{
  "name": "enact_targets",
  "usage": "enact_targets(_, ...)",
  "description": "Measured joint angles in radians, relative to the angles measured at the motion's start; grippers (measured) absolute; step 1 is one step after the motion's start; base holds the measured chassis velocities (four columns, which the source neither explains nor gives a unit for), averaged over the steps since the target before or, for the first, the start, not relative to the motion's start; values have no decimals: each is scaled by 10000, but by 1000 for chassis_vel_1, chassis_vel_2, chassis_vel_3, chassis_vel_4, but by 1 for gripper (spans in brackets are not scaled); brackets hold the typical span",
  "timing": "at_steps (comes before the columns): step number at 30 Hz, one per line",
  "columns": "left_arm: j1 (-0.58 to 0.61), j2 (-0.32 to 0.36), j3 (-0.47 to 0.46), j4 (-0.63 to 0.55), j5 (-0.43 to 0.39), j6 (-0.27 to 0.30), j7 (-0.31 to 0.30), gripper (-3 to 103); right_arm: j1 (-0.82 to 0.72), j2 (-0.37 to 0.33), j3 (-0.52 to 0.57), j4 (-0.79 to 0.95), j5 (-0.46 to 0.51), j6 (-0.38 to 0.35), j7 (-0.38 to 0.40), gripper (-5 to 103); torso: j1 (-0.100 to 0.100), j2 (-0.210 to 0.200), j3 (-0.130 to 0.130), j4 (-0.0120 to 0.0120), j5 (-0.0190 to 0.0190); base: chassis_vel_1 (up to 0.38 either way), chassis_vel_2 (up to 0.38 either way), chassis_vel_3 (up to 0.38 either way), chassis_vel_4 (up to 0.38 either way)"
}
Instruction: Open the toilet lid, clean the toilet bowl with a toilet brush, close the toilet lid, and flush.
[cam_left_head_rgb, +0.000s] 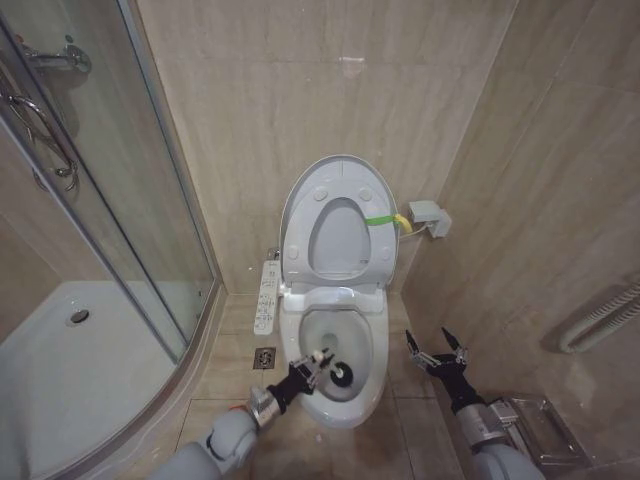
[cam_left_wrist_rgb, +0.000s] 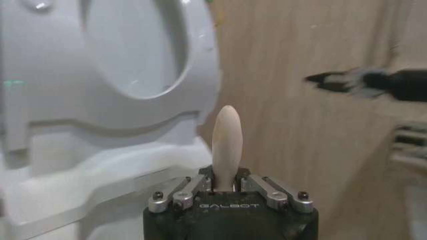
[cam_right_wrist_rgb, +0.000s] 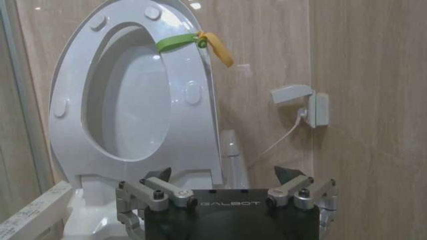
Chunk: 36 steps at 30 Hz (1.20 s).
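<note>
The toilet lid (cam_left_head_rgb: 340, 172) stands raised against the back wall with the ring seat up against it; a green-yellow strap (cam_right_wrist_rgb: 181, 42) hangs at its edge. The toilet bowl (cam_left_head_rgb: 375, 340) lies open below. My left gripper (cam_left_head_rgb: 308, 364) is shut on the toilet brush (cam_left_head_rgb: 340, 375), whose dark head sits inside the bowl near the front. In the left wrist view the white handle (cam_left_wrist_rgb: 225, 142) sticks out between the fingers of the left gripper (cam_left_wrist_rgb: 225, 187). My right gripper (cam_left_head_rgb: 437, 353) hovers open over the floor to the right of the bowl, with nothing between its fingers (cam_right_wrist_rgb: 287, 175).
A white button panel (cam_left_head_rgb: 267, 297) runs along the bowl's left side, with a floor drain (cam_left_head_rgb: 264, 356) beside it. A glass shower enclosure (cam_left_head_rgb: 110, 200) stands at the left. A grey wall box (cam_left_head_rgb: 430, 218) hangs right of the lid, and the tiled wall closes the right.
</note>
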Motion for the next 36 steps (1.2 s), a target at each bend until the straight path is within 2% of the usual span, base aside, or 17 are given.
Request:
enact_targets(6, -770, -549, 81, 948, -286, -125, 143, 19, 0, 0, 0, 0, 0, 0, 0, 100, 1, -1, 1, -1, 1, 0, 0, 0, 0)
enact_targets(8, -825, -578, 139, 852, -352, -97, 139, 19, 1, 0, 0, 0, 0, 0, 0, 100, 1, -1, 1, -3, -1, 0, 0, 0, 0)
enact_targets(11, -712, -473, 315, -95, -451, 43, 25, 19, 0, 0, 0, 0, 0, 0, 0, 100, 1, 0, 1, -3, 0, 0, 0, 0, 0)
enact_targets(12, -712, -473, 315, -95, -451, 43, 25, 19, 0, 0, 0, 0, 0, 0, 0, 100, 1, 0, 1, -3, 0, 0, 0, 0, 0)
enact_targets(15, -266, -90, 415, -923, -360, 227, -22, 19, 0, 0, 0, 0, 0, 0, 0, 100, 0, 0, 1, 1, 1, 0, 0, 0, 0)
enact_targets(22, 293, 34, 94, -984, -15, 235, -19, 19, 1, 0, 0, 0, 0, 0, 0, 100, 0, 0, 0, 1, 0, 0, 0, 0, 0)
enact_targets(27, 372, -38, -178, -282, 106, 130, 53, 19, 0, 0, 0, 0, 0, 0, 1, 100, 0, 0, 0, 2, 0, 0, 0, 0, 0)
enact_targets(31, -390, -538, -244, 1025, -202, -109, 358, 19, 0, 0, 0, 0, 0, 0, 0, 100, 0, -1, 1, 0, 1, 0, 0, 0, 0)
enact_targets(36, -821, -776, -180, 1324, -337, -143, 381, 19, 0, 0, 0, 0, 0, 0, 0, 100, 1, 0, 1, -4, 0, 0, 0, 0, 0)
